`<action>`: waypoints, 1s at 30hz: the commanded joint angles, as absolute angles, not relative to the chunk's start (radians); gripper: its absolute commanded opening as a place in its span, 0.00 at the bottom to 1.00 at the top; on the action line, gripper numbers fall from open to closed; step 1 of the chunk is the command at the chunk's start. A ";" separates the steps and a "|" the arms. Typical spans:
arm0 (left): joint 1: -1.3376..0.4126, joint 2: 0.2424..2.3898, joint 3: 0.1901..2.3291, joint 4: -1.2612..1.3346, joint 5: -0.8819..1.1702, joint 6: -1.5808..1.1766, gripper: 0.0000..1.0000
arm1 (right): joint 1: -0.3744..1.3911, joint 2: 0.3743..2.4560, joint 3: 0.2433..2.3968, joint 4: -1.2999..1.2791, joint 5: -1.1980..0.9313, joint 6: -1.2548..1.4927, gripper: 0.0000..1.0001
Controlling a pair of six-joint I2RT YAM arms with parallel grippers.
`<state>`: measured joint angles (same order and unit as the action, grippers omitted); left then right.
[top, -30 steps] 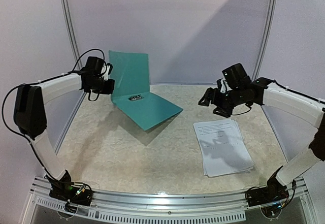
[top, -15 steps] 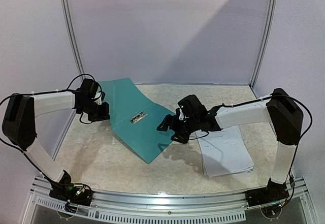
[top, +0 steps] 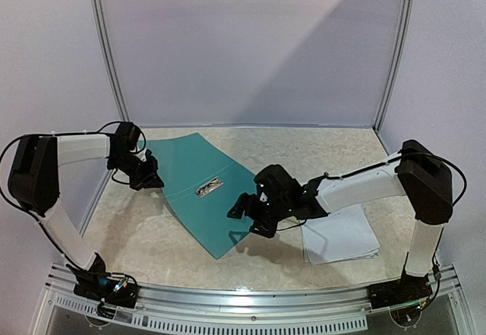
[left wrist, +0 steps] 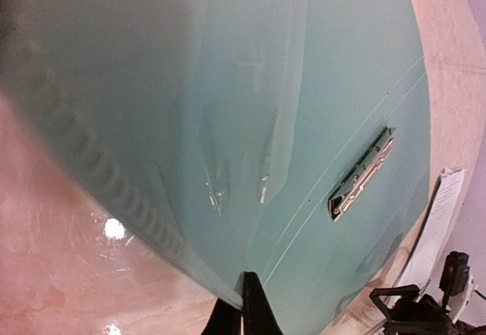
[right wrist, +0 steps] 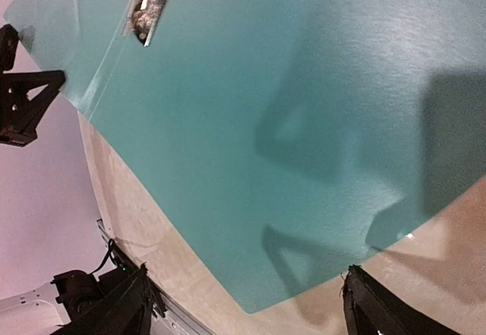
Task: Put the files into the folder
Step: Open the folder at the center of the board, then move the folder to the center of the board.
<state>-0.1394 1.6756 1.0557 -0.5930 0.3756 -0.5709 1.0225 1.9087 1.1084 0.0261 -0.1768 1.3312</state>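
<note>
The pale speckled table (top: 319,149) carries everything in front of me. On it the folder (top: 190,172) lies opened out, a broad teal sheet left of centre, one corner pointing at the back wall and another at my near edge. Its right-hand cover rests flat on the table. Its left-hand cover, seen from my left wrist, bows up close to the lens and blurs there, so I cannot tell how far it stands off the surface.

The files (top: 345,236) lie as a white stack on the table to the right of the folder, none of them on it, their far end hidden under my right forearm.

My right gripper (top: 243,217) reaches across to the folder's near corner with its jaws spread wide and nothing between them. In the right wrist view the two fingers frame that corner, one on each side, with their shadows falling on the teal cover. I cannot tell whether the fingertips touch anything.

My left gripper (top: 148,179) sits at the folder's left edge, its jaws pinched together on the rim of the left-hand cover.

The small silver clip (top: 209,188) lies inside the folder, just beside the spine crease, on the right-hand cover
</note>
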 commanded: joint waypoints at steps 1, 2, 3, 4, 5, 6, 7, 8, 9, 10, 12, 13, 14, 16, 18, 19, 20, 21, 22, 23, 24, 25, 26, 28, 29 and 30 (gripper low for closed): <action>-0.141 1.649 0.997 -0.635 0.409 -0.649 0.00 | 1.060 1.918 1.378 -0.360 -0.037 1.100 0.87; -0.141 1.650 0.977 -0.627 0.405 -0.654 0.06 | 1.063 1.948 1.427 -0.416 -0.022 1.041 0.88; -0.141 1.654 0.967 -0.625 0.404 -0.653 0.21 | 1.066 1.979 1.453 -0.443 -0.019 1.023 0.88; -0.141 1.657 0.968 -0.641 0.402 -0.642 0.28 | 1.066 1.991 1.461 -0.447 -0.018 1.015 0.88; -0.141 1.667 0.981 -0.673 0.399 -0.624 0.39 | 1.066 2.001 1.463 -0.445 -0.012 1.015 0.87; -0.140 1.674 1.004 -0.723 0.392 -0.597 0.45 | 1.065 2.005 1.467 -0.449 -0.006 1.017 0.87; -0.141 1.680 1.033 -0.774 0.383 -0.568 0.49 | 1.064 2.010 1.478 -0.465 0.035 1.016 0.87; -0.141 1.680 1.058 -0.821 0.370 -0.541 0.53 | 1.065 2.017 1.498 -0.493 0.063 1.012 0.87; -0.141 1.674 1.090 -0.868 0.353 -0.517 0.55 | 1.065 2.021 1.526 -0.529 0.089 0.993 0.86; -0.141 1.664 1.110 -0.908 0.339 -0.498 0.58 | 1.065 2.032 1.557 -0.584 0.122 0.981 0.86; -0.141 1.631 1.144 -0.982 0.318 -0.454 0.62 | 1.066 2.051 1.620 -0.646 0.172 0.950 0.86; -0.141 1.608 1.164 -1.015 0.310 -0.424 0.63 | 1.066 2.059 1.640 -0.658 0.194 0.943 0.85; -0.141 1.583 1.185 -1.033 0.309 -0.401 0.63 | 1.066 2.070 1.654 -0.660 0.211 0.937 0.85; -0.141 1.538 1.233 -1.005 0.318 -0.331 0.67 | 1.066 2.085 1.686 -0.649 0.248 0.926 0.82; -0.137 1.543 1.299 -0.908 0.303 -0.176 0.71 | 1.065 2.120 1.735 -0.641 0.280 0.910 0.79; -0.137 1.568 1.352 -0.888 0.253 -0.086 0.71 | 1.066 2.145 1.774 -0.647 0.296 0.891 0.78; -0.137 1.604 1.398 -0.876 0.184 0.007 0.70 | 1.066 2.169 1.819 -0.655 0.309 0.878 0.77; -0.134 1.642 1.435 -0.867 0.114 0.092 0.68 | 1.065 2.212 1.865 -0.663 0.320 0.859 0.77; -0.128 1.679 1.469 -0.869 0.061 0.172 0.67 | 1.065 2.248 1.913 -0.674 0.332 0.843 0.76; -0.125 1.718 1.492 -0.865 0.027 0.246 0.67 | 1.065 2.275 1.955 -0.683 0.346 0.818 0.75; -0.124 1.753 1.510 -0.867 -0.015 0.298 0.67 | 1.065 2.317 1.995 -0.687 0.358 0.803 0.74; -0.121 1.795 1.528 -0.876 -0.055 0.356 0.68 | 1.065 2.341 2.026 -0.675 0.367 0.779 0.73; -0.120 1.837 1.560 -0.891 -0.097 0.395 0.68 | 1.065 2.369 2.050 -0.657 0.371 0.742 0.73; -0.110 1.915 1.601 -0.889 -0.162 0.451 0.68 | 1.065 2.411 2.085 -0.599 0.371 0.689 0.71; -0.101 1.953 1.625 -0.889 -0.189 0.466 0.68 | 1.065 2.430 2.098 -0.564 0.366 0.662 0.70; -0.087 2.003 1.654 -0.881 -0.212 0.474 0.67 | 1.065 2.442 2.114 -0.522 0.357 0.625 0.70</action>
